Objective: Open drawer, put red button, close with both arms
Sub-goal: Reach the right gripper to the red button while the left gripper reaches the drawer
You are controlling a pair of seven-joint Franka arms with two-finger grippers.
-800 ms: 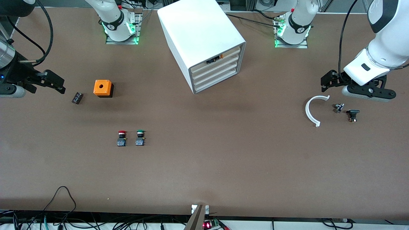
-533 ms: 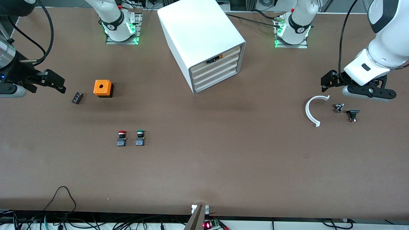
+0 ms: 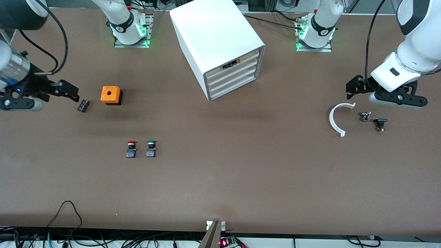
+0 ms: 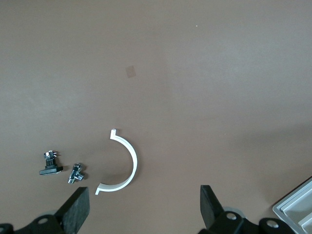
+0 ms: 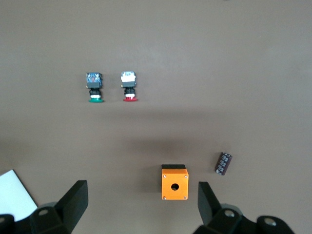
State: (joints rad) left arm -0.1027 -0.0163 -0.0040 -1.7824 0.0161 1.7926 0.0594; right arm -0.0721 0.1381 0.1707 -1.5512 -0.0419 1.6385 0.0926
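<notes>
While both arms hover | right gripper (image 3: 74, 94) fingers spread | left gripper (image 3: 353, 88) likewise

- brown tabletop (image 3: 220, 179); white cabinet (image 3: 215, 41) at its edge by the arm bases;
- orange box (image 3: 111, 95), black block (image 3: 83, 105), red button (image 3: 131, 148), green button (image 3: 151, 148) toward the right arm's end;
- white arc (image 3: 336, 119), two small parts (image 3: 365, 116) toward the left arm's end

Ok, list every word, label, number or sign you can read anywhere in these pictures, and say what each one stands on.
No text can be read anywhere.
Round black-and-white badges on the two white robot arm bases: marks too small to read.
Small dark ribbed component beside the orange box with a round hole: any marking too blurred.
White four-drawer cabinet, red-capped pushbutton and green-capped pushbutton: no lettering visible.
</notes>
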